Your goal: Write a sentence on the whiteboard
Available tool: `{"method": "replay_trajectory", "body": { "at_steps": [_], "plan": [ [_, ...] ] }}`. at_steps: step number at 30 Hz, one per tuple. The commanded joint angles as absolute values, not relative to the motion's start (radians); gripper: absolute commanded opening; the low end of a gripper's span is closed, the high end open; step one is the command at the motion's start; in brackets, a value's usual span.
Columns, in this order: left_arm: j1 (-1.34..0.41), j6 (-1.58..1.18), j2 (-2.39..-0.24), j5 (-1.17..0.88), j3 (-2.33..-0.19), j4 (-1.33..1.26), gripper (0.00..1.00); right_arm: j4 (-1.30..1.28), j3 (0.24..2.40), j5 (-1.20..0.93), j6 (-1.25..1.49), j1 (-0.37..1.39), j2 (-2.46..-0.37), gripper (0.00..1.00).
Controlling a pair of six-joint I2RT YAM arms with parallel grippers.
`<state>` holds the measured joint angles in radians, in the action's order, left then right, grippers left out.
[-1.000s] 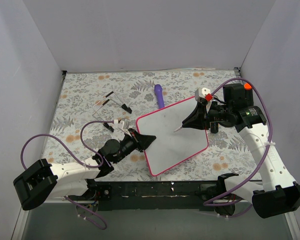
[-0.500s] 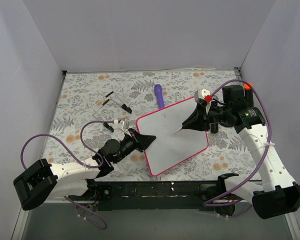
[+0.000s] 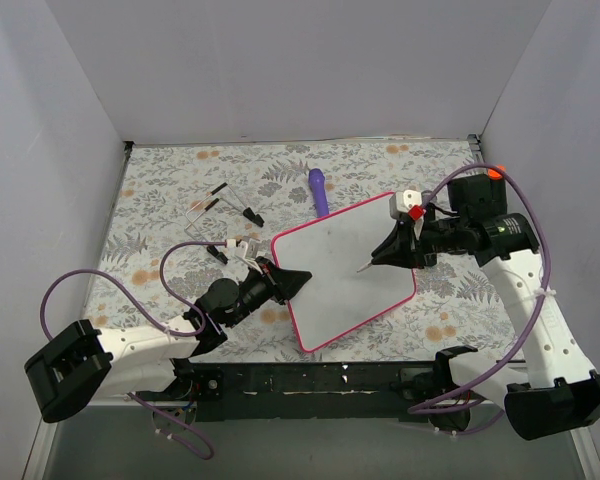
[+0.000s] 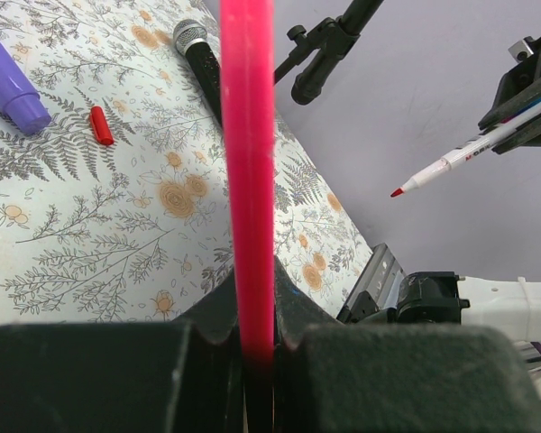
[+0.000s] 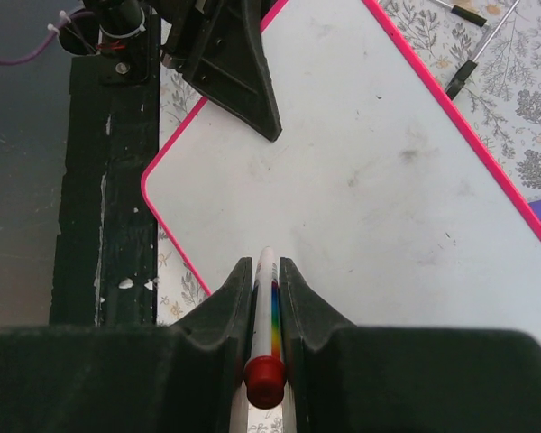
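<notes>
The whiteboard [image 3: 345, 272] has a pink-red frame and is held up above the floral mat by my left gripper. Its white face is blank, and no sentence shows on it. My left gripper [image 3: 292, 282] is shut on the board's left frame edge [image 4: 248, 162], which runs between its jaws [image 4: 252, 275]. My right gripper [image 3: 388, 254] is shut on a white marker [image 5: 268, 293] with a red tip [image 4: 397, 192]. The tip hangs just above the board's right half [image 5: 379, 171]. The purple pen-like stick [image 3: 318, 190] lies beyond the board's far edge and also shows in the left wrist view [image 4: 9, 86].
Wire binder clips [image 3: 220, 208] lie on the mat to the left of the board. A small red cap [image 4: 101, 124] lies near the purple stick. Grey walls close in the back and both sides. A black base rail [image 3: 310, 378] runs along the near edge.
My right gripper has shifted slightly right and toward the near edge, with the marker in it. The left gripper and the board have not moved.
</notes>
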<state>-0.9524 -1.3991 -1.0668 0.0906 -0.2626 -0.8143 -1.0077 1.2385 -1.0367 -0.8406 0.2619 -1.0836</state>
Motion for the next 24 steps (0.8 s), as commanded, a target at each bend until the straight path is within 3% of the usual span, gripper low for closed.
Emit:
{"method": "replay_trajectory", "body": {
  "at_steps": [1, 16, 24],
  "plan": [
    [-0.957, -1.367, -1.022, 0.103, -0.282, -0.856, 0.00, -1.046, 1.279, -1.043, -0.940, 0.258, -1.029, 0.01],
    [-0.960, -1.324, -0.956, 0.071, -0.288, -0.784, 0.00, -0.657, 1.040, -1.068, -0.885, 0.317, -0.865, 0.01],
    [-0.960, -1.324, -0.950, 0.051, -0.281, -0.784, 0.00, -0.467, 0.914, -0.956, -0.839, 0.488, -0.827, 0.01]
  ]
}}
